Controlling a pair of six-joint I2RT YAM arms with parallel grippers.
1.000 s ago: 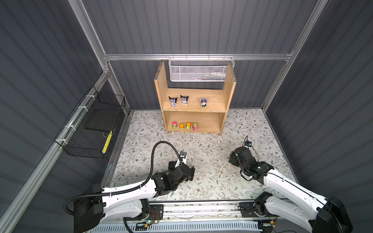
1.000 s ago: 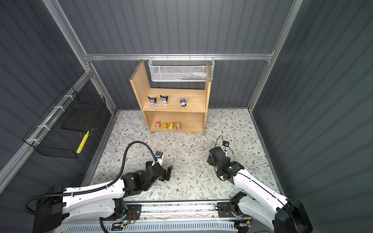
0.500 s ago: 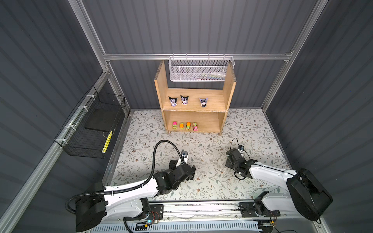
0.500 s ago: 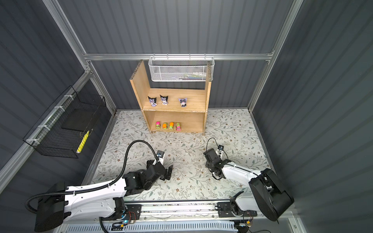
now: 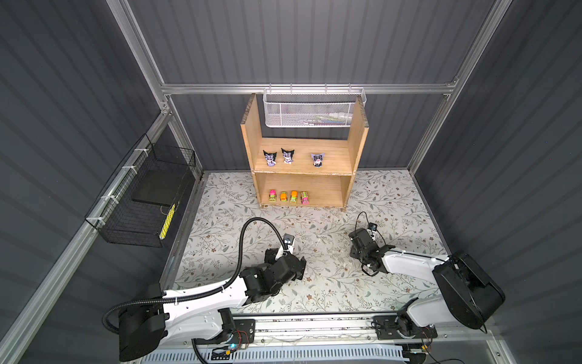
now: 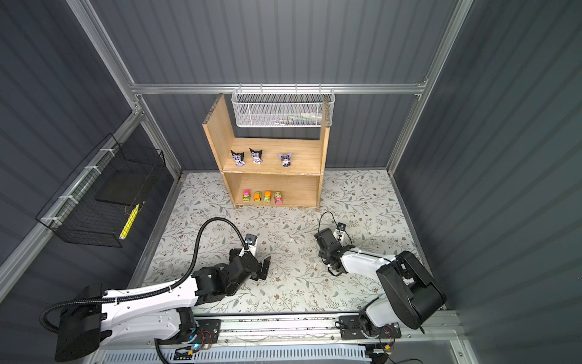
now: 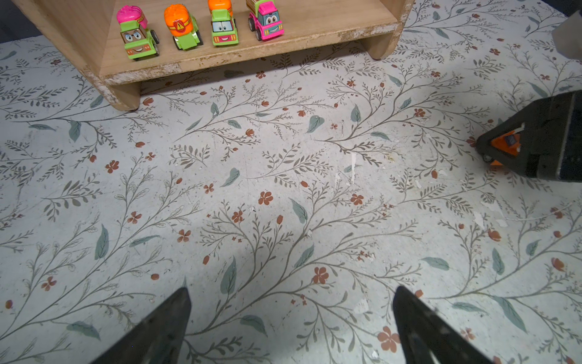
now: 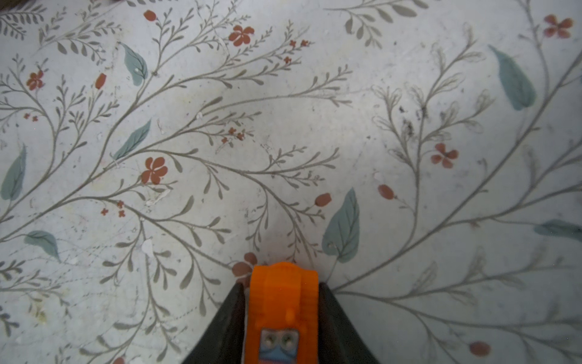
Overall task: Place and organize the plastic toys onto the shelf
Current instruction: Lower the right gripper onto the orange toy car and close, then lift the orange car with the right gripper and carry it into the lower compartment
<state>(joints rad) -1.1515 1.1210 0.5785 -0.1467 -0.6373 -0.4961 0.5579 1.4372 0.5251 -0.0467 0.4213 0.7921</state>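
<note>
Right claw [image 8: 282, 285] now seemingly along car [image 8: 283, 309]

The desk [image 5: 315, 233] before me has a pale covering printed with grey branches, green leaves and red flowers, marked with scuffs and white flecks. A white mesh basket [image 5: 311, 113] hangs from the aluminium crossbar [image 5: 220, 89] on the back wall. A black wire basket [image 5: 138, 201] hangs on the left-hand wall. It contains a flat black slab [image 5: 157, 189] and a yellow strip [image 5: 167, 219].
</note>
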